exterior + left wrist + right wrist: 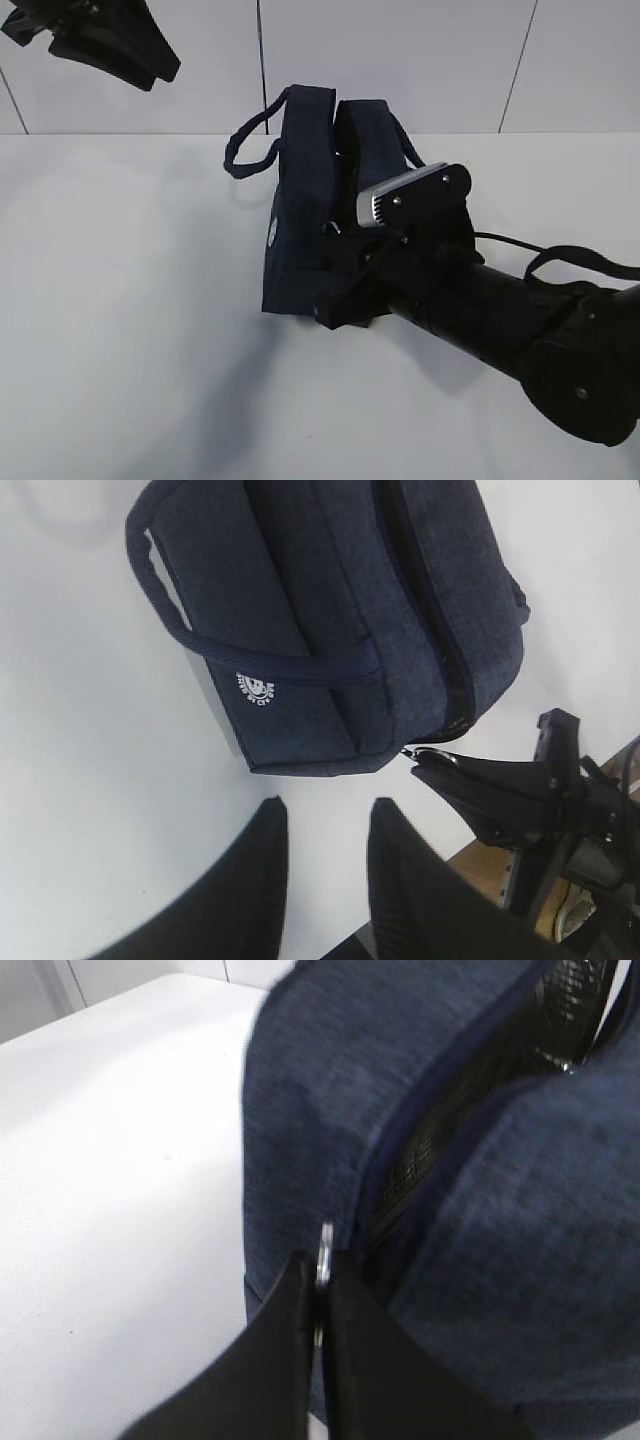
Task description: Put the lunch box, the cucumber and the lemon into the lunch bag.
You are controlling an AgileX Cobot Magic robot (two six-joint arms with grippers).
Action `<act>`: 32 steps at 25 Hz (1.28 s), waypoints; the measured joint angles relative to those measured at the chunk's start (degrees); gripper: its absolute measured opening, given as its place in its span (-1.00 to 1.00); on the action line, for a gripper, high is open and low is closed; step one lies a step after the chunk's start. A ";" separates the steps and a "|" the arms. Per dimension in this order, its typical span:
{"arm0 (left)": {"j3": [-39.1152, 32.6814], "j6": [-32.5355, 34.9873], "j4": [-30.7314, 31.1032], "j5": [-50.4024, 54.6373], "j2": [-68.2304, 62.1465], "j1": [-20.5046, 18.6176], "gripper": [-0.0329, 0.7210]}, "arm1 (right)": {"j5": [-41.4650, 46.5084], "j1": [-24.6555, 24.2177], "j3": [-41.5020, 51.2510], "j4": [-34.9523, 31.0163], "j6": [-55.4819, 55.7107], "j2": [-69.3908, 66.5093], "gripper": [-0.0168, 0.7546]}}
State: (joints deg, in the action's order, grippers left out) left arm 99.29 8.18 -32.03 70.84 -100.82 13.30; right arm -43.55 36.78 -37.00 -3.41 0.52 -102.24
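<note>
Boxy dark navy fabric lunch bag [300, 220] sits on the white table [120, 330], near the middle and toward the back wall in the exterior view. Two padded loop handles [250, 140] stick out, one toward the left and one toward the right of the bag. Small round white logo [255, 688] is on the side panel, visible from the left wrist.

Right gripper [320, 1310] is at the near end of the bag, fingers pinched together on the silver ring pull [325, 1250] of the top zipper. Ring sits edge-on between the two black fingertips [275, 1360]. In the right wrist view the zipper track [440, 1140] above the pull is parted, dark mesh-like lining showing in the gap. The left wrist view shows the same gripper tip touching the pull at the bag's lower corner [425, 755].

Left gripper [325, 850] hangs above the table, clear of the bag, jaws apart with white table showing between them, nothing held. In the exterior view it is up in the top-left corner [110, 40], well apart from the bag.

Lunch box, cucumber and lemon: not visible in any view; bag interior too dark to tell what is inside.
</note>
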 joint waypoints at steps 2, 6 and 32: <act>0.00 0.00 0.00 0.00 0.00 0.00 -0.39 | 0.41 0.00 0.10 0.00 -0.85 1.04 -0.96; 0.00 0.00 0.00 0.00 0.00 0.00 -0.39 | 1.16 0.00 0.10 0.00 -2.35 1.39 -0.96; -0.12 0.00 3.81 0.00 0.00 2.92 -0.39 | 1.25 0.00 0.10 -7.31 -6.86 5.82 -0.96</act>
State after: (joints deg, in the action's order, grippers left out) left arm 99.17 8.18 -28.22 70.84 -100.82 16.22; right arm -42.30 36.78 -36.90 -10.72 -6.33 -96.41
